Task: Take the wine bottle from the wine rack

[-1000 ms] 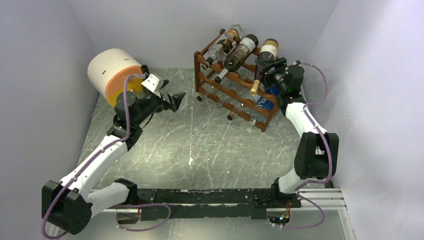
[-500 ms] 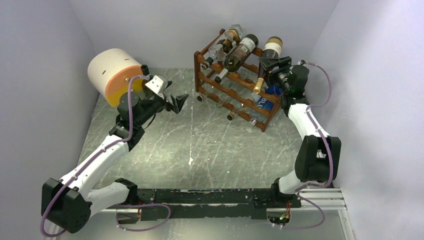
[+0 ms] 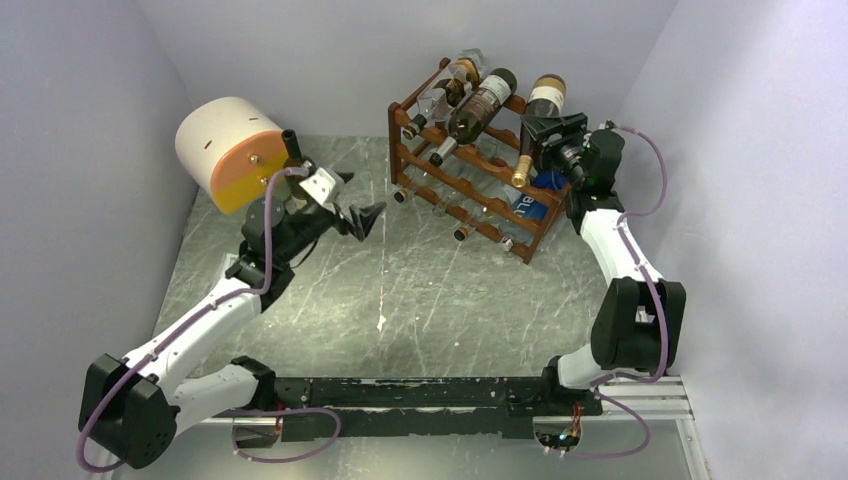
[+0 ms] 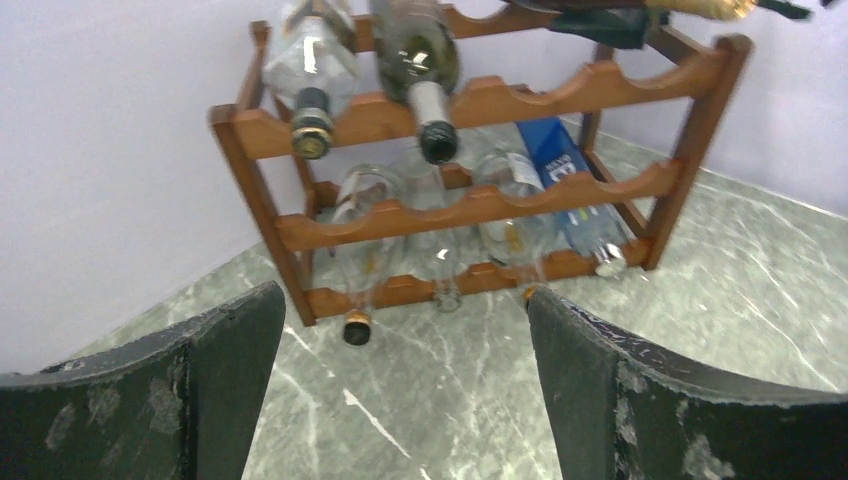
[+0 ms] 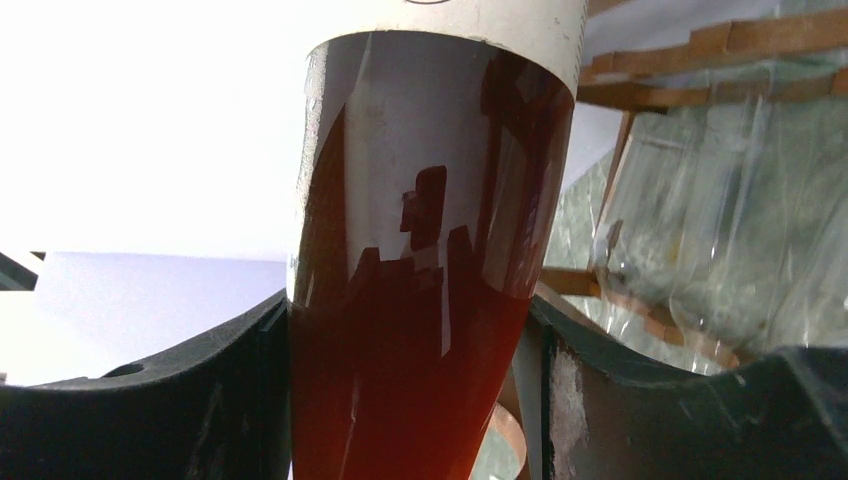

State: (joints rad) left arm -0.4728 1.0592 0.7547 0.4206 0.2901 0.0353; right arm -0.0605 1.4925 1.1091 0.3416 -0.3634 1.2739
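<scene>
Dark-glass wine bottle, clenched by the right gripper, has been shifted up-right at the wine rack's top-right corner, seemingly not yet freed; the released left gripper has been brought nearer.

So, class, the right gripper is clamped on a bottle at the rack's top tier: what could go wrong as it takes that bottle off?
1. The right gripper holds the wine bottle on smooth, tapering glass, so the bottle may slip once lifted.
2. The bottle's neck could catch a scalloped rail of the wine rack and drag it, jolting the dark bottle lying close beside.
</scene>
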